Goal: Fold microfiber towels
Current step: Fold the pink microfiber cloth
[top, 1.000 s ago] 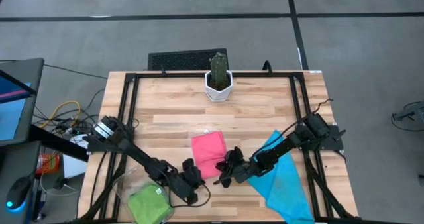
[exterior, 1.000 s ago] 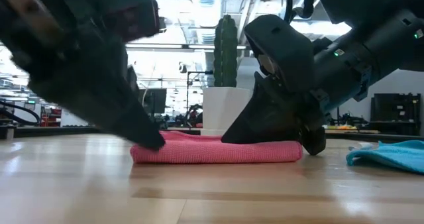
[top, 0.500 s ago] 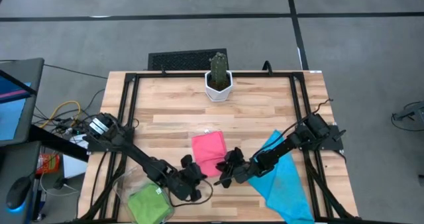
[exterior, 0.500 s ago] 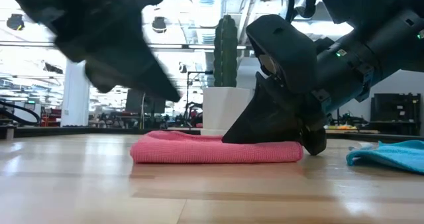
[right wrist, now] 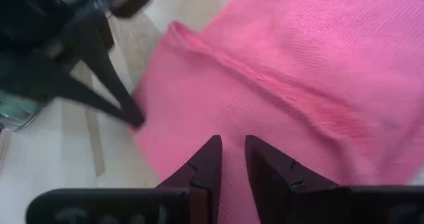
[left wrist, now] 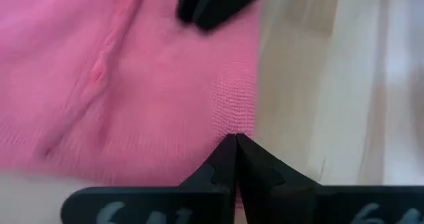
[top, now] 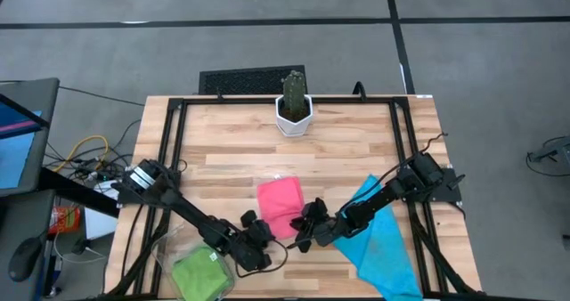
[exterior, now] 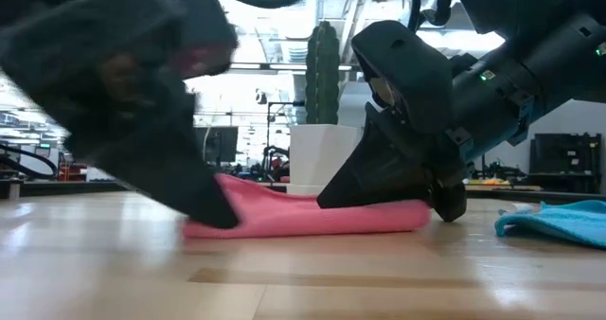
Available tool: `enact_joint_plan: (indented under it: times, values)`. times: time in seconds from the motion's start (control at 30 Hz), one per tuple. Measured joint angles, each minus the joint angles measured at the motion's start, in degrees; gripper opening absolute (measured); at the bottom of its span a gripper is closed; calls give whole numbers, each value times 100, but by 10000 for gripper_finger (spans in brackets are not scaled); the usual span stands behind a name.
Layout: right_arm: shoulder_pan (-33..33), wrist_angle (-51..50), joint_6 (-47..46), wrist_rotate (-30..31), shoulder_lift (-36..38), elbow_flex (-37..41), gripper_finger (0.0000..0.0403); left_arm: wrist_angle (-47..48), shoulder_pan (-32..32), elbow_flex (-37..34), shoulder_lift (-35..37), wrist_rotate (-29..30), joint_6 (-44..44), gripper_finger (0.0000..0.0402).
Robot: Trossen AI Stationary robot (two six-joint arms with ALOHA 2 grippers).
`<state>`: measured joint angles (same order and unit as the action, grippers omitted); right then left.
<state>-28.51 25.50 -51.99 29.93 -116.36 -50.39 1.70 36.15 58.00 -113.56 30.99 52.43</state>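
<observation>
Pink microfiber fills both wrist views: the hot pink towel point(top: 280, 207) lies folded on the wooden worktop point(top: 338, 154), in front of the cactus pot point(top: 293, 114), and both pincers work at its near edge. The left pincer point(left wrist: 235, 139) has its two dark fingers pressed fully together, tips resting on the towel's edge where cloth meets wood; whether any cloth is pinched between them cannot be told. In the low view that corner of the pink towel point(exterior: 312, 214) rises slightly against the left pincer point(exterior: 213, 211). From above, the left pincer point(top: 258, 234) sits just beside the towel's near left corner.

The right pincer point(right wrist: 230, 144) keeps a narrow gap between its fingers, which point down onto the pink cloth, with the towel point(right wrist: 318, 71) spread under them and a fold ridge running across it. In the high view the right pincer point(top: 307, 225) is at the towel's near right corner; the low view shows it point(exterior: 436, 202) bearing on that end of the folded cloth.

A sky blue towel point(top: 383, 239) lies loosely spread to the right of the pink one, under the right arm. A light green towel point(top: 201, 272) sits to the near left of the pink one, inside a clear plastic bin point(top: 178, 248).
</observation>
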Motion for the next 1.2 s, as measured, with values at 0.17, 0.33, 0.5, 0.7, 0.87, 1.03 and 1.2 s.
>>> enact_joint_plan:
  times: [0.17,0.33,0.5,0.7,0.87,1.03,1.2]
  values:
    - [0,-78,-4,-6,2,-6,92,1029,34,-51,621,-81,20,0]
    - [0,-121,-2,-15,2,-7,92,1091,75,-43,1327,806,-228,0]
    - [0,-107,-7,-20,2,-2,92,630,57,-310,1210,1432,-50,0]
    - [0,-76,5,-113,7,0,92,-89,-185,-497,636,1303,286,0]
    - [0,-72,5,-128,7,0,92,18,-354,-502,427,1254,496,0]
    - [0,-107,2,-138,7,0,92,562,-410,-564,396,1079,1280,0]
    - [0,-143,-6,-152,7,0,92,623,-381,-728,465,1119,1706,0]
